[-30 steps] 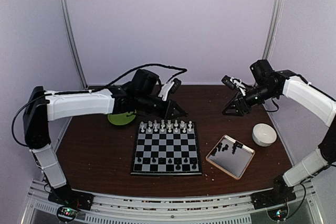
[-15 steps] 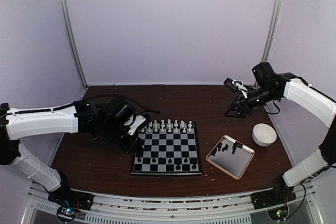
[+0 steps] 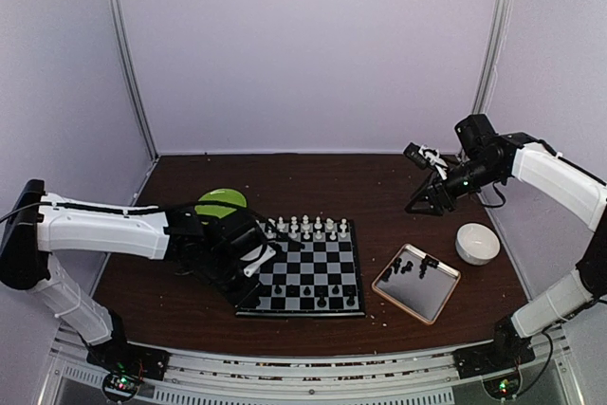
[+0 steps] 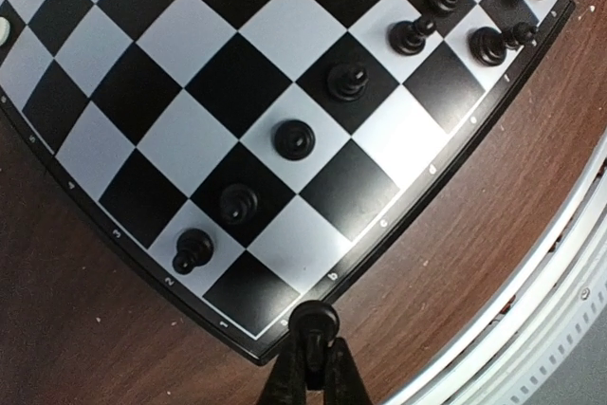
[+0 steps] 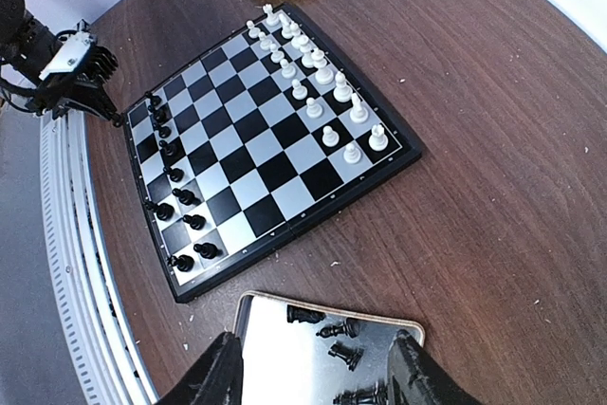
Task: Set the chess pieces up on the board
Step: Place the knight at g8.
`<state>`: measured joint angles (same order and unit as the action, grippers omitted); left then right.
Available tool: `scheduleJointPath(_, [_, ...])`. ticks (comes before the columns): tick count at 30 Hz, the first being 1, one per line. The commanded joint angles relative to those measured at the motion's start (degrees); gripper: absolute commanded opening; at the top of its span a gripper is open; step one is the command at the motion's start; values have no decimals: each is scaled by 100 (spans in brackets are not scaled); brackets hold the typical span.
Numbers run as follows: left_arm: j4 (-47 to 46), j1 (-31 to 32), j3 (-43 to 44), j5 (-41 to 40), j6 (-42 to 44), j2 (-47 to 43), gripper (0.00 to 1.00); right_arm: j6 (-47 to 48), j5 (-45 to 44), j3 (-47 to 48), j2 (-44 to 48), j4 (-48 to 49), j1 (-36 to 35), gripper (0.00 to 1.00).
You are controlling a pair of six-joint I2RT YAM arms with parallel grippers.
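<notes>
The grey-and-black board (image 3: 303,258) lies at the table's middle. White pieces (image 3: 299,228) line its far rows and black pieces (image 3: 303,289) stand on its near rows. My left gripper (image 3: 250,267) hangs low at the board's near left corner. In the left wrist view it (image 4: 314,334) is shut on a black round-topped piece (image 4: 314,318) just over the board's (image 4: 237,73) corner border. My right gripper (image 3: 427,201) is open and empty, high at the back right. In its wrist view it (image 5: 313,377) hangs above the tray's loose black pieces (image 5: 332,329).
A tan-rimmed metallic tray (image 3: 422,299) lies right of the board, with a white bowl (image 3: 477,243) beyond it. A green plate (image 3: 221,202) sits at the board's far left. The table's metal front rail runs close to the left gripper.
My left arm has swung from the back of the table, near the green plate, down to the board's near left corner. The right arm has barely moved.
</notes>
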<state>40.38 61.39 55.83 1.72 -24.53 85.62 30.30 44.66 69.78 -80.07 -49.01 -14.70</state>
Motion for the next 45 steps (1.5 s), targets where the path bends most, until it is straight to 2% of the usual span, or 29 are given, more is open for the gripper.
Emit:
scheduleJointPath(1, [-149,58,270,-83,91,251,0,77,-48,-70,-26,15,28,53])
scheduleJointPath(18, [-105,58,620,-135,360,833,0,150,-10,-70,-92,-48,28,52])
scheduleJointPath(41, [-125,40,605,-339,204,1106,0,180,29,-72,-175,-102,28,52])
scheduleJointPath(45, [-106,40,574,-309,203,1084,5,178,28,-70,-175,-117,29,52])
